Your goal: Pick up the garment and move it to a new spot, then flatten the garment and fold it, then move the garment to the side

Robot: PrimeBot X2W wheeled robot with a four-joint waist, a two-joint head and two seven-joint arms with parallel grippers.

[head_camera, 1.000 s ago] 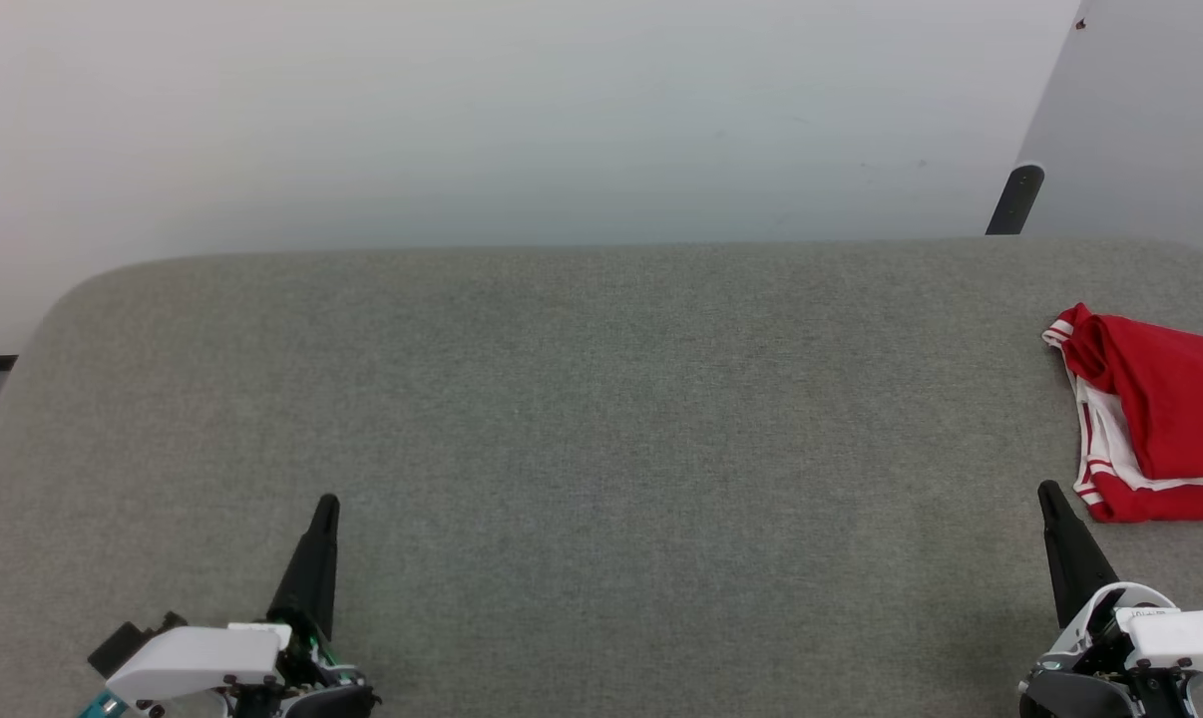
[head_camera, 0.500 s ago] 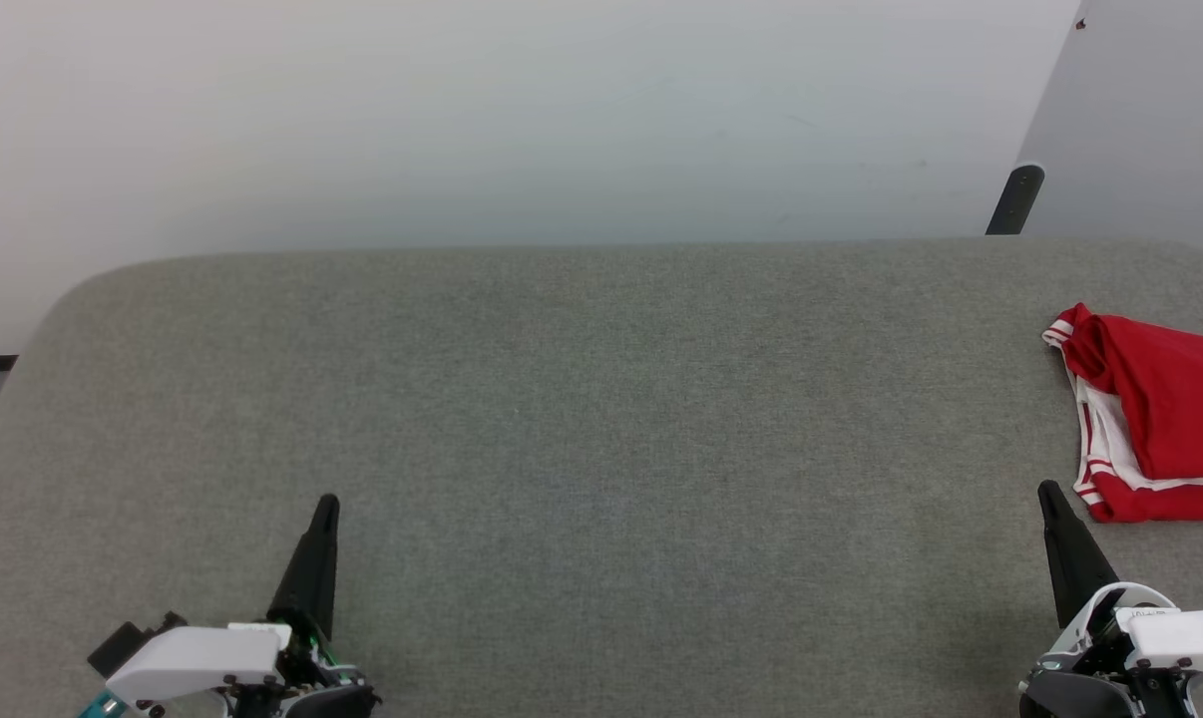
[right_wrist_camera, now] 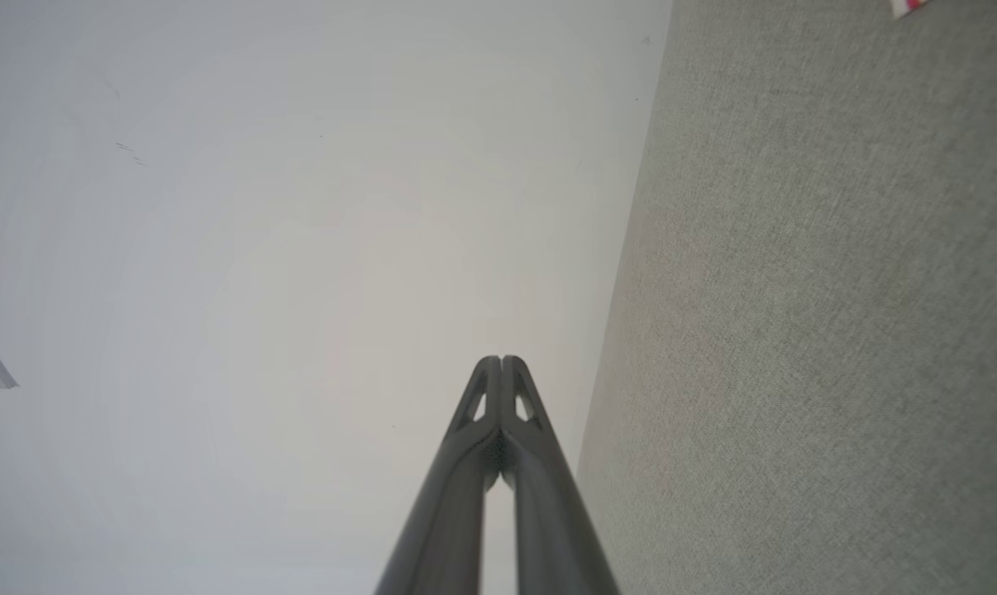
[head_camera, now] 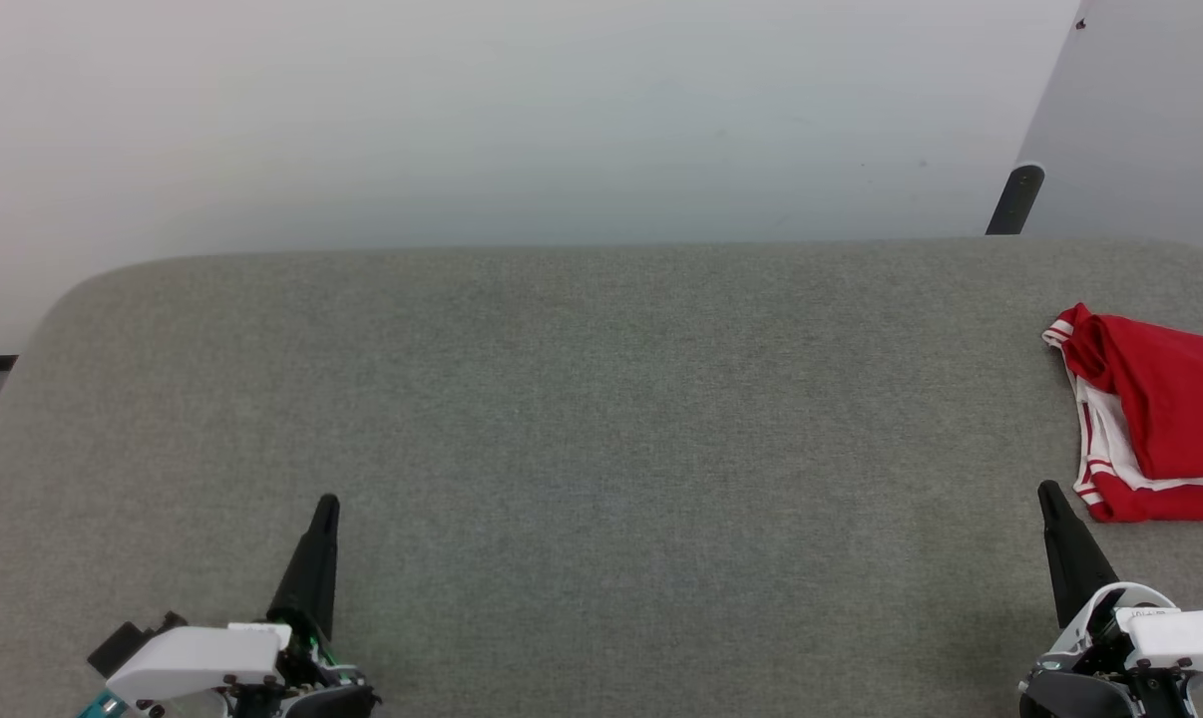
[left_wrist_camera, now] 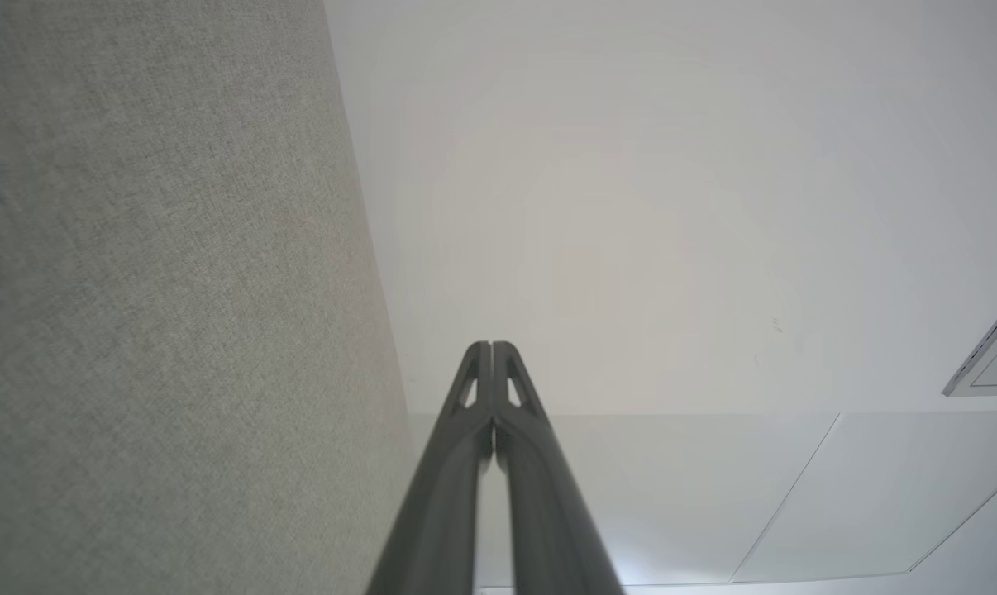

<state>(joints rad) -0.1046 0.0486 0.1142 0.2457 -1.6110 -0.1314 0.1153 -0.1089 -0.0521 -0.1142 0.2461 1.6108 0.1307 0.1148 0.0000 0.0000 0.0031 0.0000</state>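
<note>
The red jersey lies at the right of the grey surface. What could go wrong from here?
1. The red jersey runs past the head view's right edge, so I cannot tell whether it overhangs the grey padded surface; it might slide off.
2. The right gripper, fingers shut, is well above the table and only looks close to the jersey's striped corner; coming down there could snag it and disturb its folds.

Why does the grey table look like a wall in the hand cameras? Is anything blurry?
Left wrist view: the camera is turned, so the table runs up the left side; left hand sharp. Right wrist view: same, table on the right, right hand sharp. Head view: soft even light, garment cropped at right.
</note>
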